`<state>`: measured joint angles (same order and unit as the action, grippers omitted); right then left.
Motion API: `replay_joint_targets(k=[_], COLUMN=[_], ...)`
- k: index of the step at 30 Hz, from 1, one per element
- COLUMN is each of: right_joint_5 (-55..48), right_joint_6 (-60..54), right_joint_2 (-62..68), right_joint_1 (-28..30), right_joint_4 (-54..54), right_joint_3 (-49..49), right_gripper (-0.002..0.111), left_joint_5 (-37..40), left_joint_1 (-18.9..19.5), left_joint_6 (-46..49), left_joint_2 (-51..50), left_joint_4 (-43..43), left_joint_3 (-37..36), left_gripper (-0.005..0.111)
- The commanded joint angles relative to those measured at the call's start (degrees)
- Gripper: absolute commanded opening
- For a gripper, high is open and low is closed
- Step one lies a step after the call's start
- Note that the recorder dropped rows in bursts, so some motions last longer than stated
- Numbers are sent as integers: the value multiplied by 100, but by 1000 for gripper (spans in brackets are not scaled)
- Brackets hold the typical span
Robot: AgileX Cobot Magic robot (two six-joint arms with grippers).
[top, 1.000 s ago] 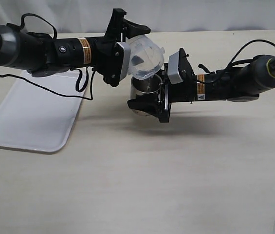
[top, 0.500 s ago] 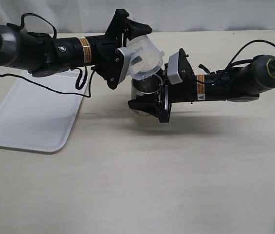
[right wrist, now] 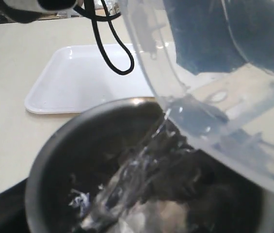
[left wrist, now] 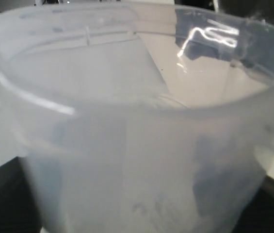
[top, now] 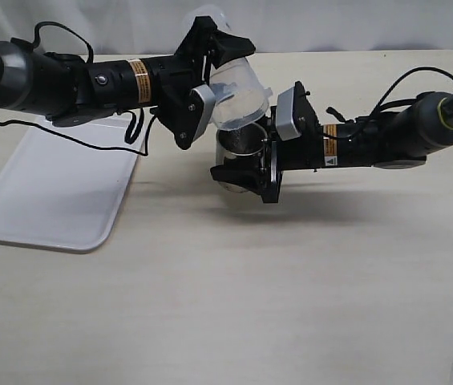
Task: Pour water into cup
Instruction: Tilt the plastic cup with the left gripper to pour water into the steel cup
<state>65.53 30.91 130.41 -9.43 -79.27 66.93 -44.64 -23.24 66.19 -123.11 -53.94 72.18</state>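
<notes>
A: Where's the cup sitting rn?

B: The cup (top: 236,141) is sitting upper centre of the ext. view, w/ the right gripper (top: 248,154) reaching in from the right side and clamping it. The jaws are standing wide, one on each side of the steel wall. Can't tell whether it's touching the table (top: 290,281).

A: And the left gripper?

B: The left gripper (top: 214,76) is coming in from the upper left, jaws spread wide too but gripping the beaker (top: 238,95). The beaker is tipping down and rightward, its lip hanging just over the cup's rim.

A: Is the water showing?

B: Only in the right wrist view. There the water (right wrist: 137,170) is running in a thin clear stream off the beaker's edge and splashing inside the dark cup. In the ext. view it's too faint to tell.

A: Anything else nearby?

B: A white tray (top: 58,192) is lying at the left, under the left arm, well apart from the cup
</notes>
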Motion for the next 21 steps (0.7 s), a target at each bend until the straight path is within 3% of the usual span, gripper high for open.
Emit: replay_joint_targets(k=[1,21], right_joint_5=[199,188], right_joint_6=[-44,-44], right_joint_2=[-43,-43], right_joint_1=[0,0], right_joint_4=[43,55], right_joint_3=[33,33], right_gripper=[4,4], left_joint_5=[-152,-138], left_joint_1=[-9,-9], left_joint_6=[284,572], left_joint_2=[92,92], left_joint_4=[57,57], left_joint_3=[59,59], left_gripper=[0,0])
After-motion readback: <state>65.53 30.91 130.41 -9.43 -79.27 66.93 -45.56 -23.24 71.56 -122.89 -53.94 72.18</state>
